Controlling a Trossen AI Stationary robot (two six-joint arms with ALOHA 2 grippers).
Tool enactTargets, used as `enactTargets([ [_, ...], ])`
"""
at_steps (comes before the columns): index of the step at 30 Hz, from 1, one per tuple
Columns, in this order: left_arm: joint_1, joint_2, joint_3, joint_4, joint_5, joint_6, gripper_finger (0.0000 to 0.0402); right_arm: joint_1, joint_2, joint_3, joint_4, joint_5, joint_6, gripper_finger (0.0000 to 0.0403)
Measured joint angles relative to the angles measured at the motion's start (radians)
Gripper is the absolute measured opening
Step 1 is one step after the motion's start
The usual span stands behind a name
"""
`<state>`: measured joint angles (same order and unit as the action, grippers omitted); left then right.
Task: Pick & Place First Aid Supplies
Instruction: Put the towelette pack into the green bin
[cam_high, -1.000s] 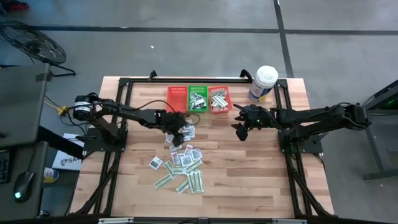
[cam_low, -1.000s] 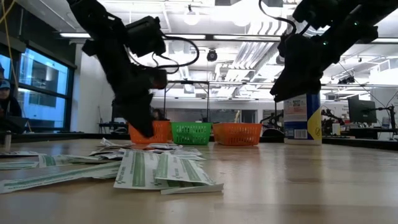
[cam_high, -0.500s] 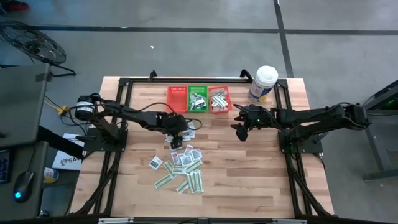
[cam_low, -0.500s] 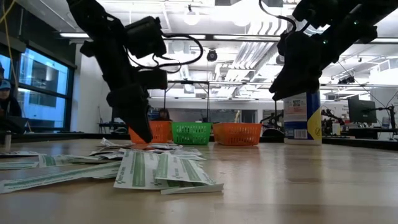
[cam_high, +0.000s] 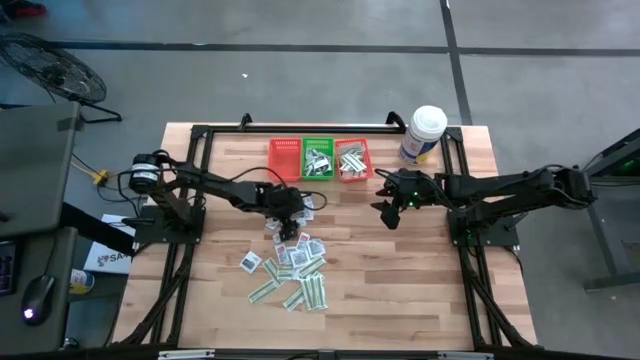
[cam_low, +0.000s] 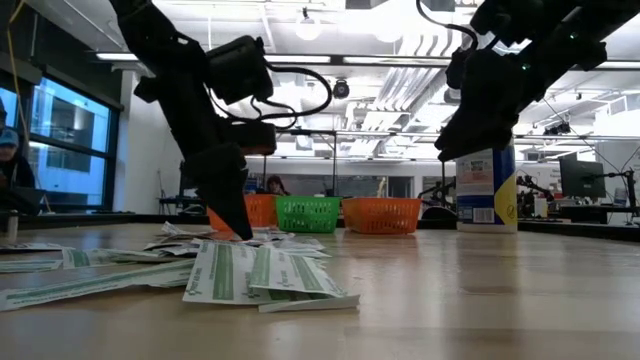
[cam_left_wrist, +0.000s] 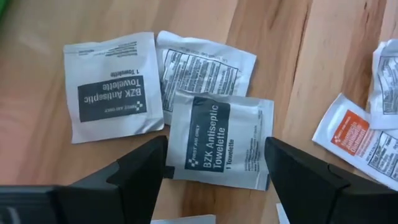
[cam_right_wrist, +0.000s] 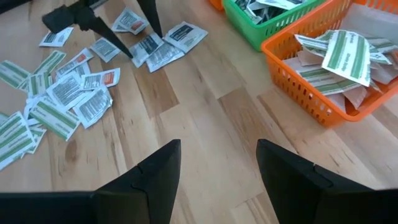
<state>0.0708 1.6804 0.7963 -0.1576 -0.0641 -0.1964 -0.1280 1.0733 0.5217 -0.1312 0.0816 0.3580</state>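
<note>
Packets (cam_high: 293, 262) scattered mid-worktop, nearer the front edge. Left gripper (cam_high: 287, 226) low over the pile's far side, fingers spread wide, astride a BZK antiseptic towelette (cam_left_wrist: 221, 140), gripping nothing. Right gripper (cam_high: 388, 212) hovers open, empty, near the orange basket (cam_high: 352, 159).

white packets (cam_left_wrist: 219, 142), navy panels; orange basket (cam_right_wrist: 336, 74)
</note>
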Motion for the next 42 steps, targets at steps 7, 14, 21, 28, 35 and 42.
enactTargets([
  [7,0.0,0.037,0.0,0.003,0.001,-0.024,0.0269,0.0,0.0,0.0,-0.006,-0.013,-0.003,0.0204],
  [14,0.001,0.044,-0.001,0.001,0.006,-0.049,0.0216,0.0,0.0,0.0,-0.006,-0.014,-0.003,0.0204],
  [21,0.003,0.046,-0.002,0.009,0.009,-0.077,0.012,0.0,0.0,0.0,-0.006,-0.014,0.0,0.0204],
  [28,0.003,0.045,-0.002,0.008,0.019,-0.102,0.0057,0.0,0.0,0.0,-0.006,-0.014,0.0,0.0204],
  [35,0.002,0.002,-0.005,0.001,0.032,-0.108,0.0009,0.0,0.0,0.0,-0.006,-0.01,0.0,0.0204],
  [42,0.0,-0.024,-0.007,-0.031,0.061,-0.11,0.0004,0.0,0.0,0.0,-0.006,-0.009,0.0,0.0204],
])
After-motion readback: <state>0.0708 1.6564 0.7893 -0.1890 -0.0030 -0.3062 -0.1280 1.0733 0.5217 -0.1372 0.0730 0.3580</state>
